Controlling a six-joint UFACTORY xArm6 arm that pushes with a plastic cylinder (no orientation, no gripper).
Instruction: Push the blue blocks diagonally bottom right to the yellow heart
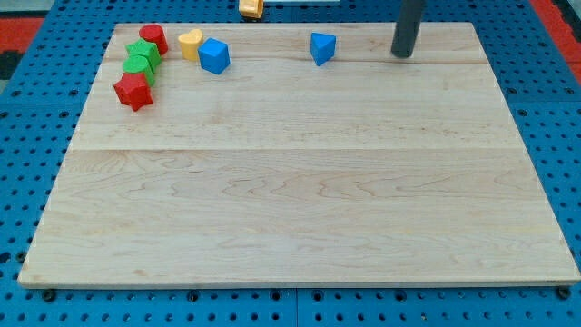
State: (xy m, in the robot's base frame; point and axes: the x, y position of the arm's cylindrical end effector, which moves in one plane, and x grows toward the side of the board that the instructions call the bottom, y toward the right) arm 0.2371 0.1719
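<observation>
Camera view puts both blue blocks near the view's top: a blue cube touching the yellow heart on its right, and a blue wedge-like block well apart, further right. My tip stands right of that second block, touching nothing. I carry no hand, so there is nothing to open or close. Judging by this, the cube looks nearly placed; the next move calls for sweeping the other blue block leftward across the desk toward the heart.
</observation>
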